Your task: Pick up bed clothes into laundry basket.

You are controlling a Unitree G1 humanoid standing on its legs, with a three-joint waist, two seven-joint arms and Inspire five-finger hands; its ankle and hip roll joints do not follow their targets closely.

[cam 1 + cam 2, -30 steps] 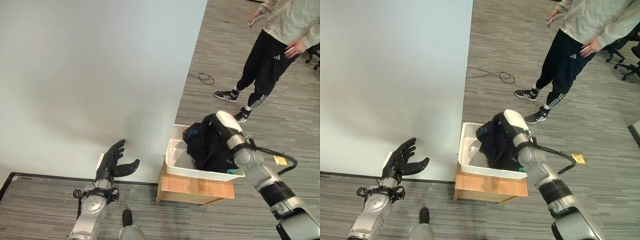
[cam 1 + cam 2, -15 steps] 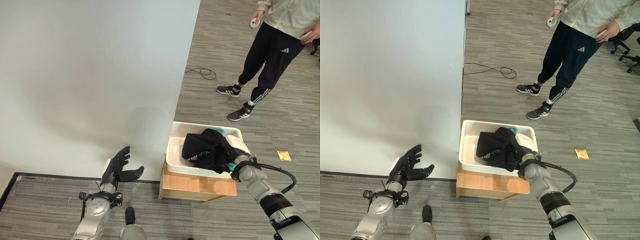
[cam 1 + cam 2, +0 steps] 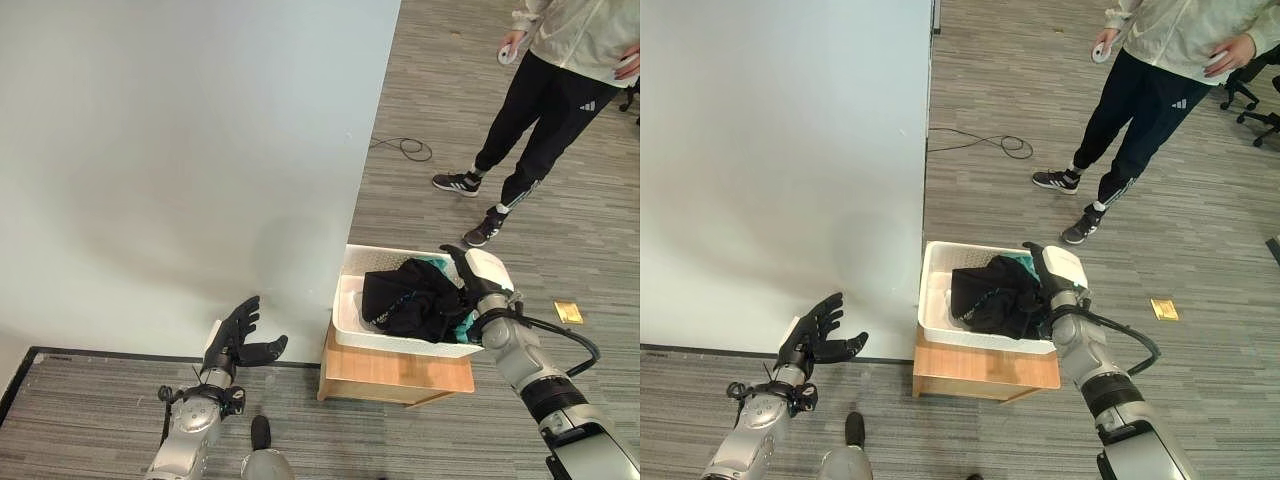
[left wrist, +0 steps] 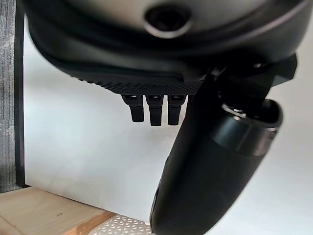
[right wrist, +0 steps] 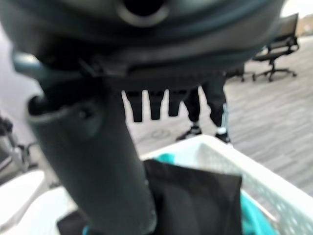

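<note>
The dark clothes are lying inside the white laundry basket on the low wooden surface — apparently already dropped. The right hand is hovering over them with straight fingers, holding nothing, while the left hand is waiting by the white wall with fingers apart.

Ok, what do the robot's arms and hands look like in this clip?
Both arms are silver-grey, jointed metal segments with darker bands near the joints. The left hand is dark, almost black, with slim fingers and a thick thumb, on a black wrist collar. The right hand is dark too, but its back bears a rounded white cover.
</note>
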